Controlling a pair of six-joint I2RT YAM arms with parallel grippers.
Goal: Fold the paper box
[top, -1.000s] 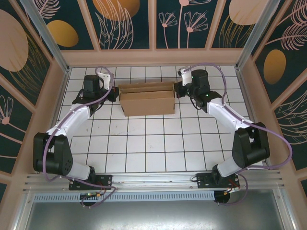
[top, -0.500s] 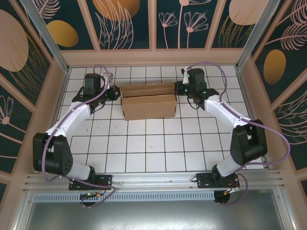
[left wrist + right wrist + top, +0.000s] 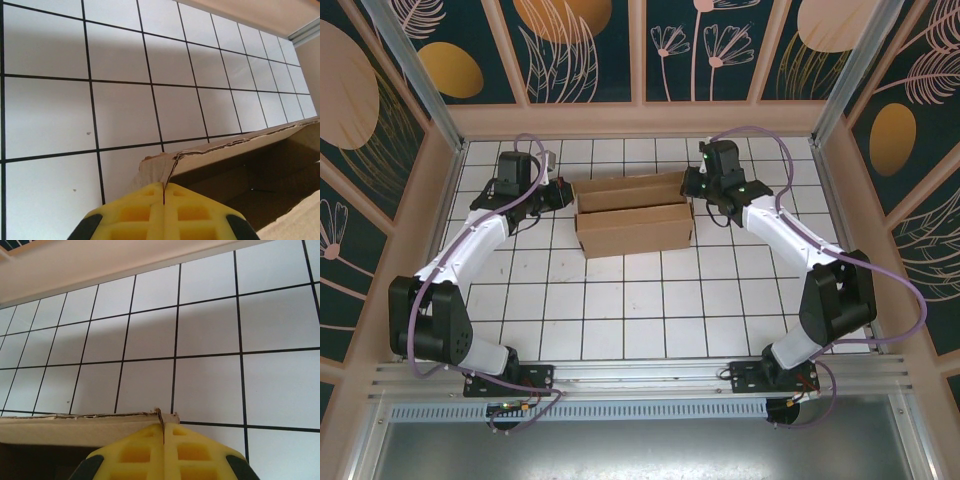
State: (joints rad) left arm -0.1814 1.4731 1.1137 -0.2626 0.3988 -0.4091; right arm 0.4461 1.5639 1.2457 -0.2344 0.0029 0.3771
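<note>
Top external view: the cardboard box (image 3: 635, 218) sits upper centre on the tiled table (image 3: 620, 300). At its ends, the left claw (image 3: 564, 193) and right claw (image 3: 691, 185) are each pinched tight on an end wall. Best to move both together and evenly, or that thin edge could tear or skew.

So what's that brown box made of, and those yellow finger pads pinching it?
The paper box looks like plain corrugated cardboard, matte brown and unprinted. In the left wrist view its edge shows a ragged, layered rim. The yellow pads look like moulded plastic or rubber, matte, with recessed square pockets. Which of the two it is, the pictures leave open.
</note>
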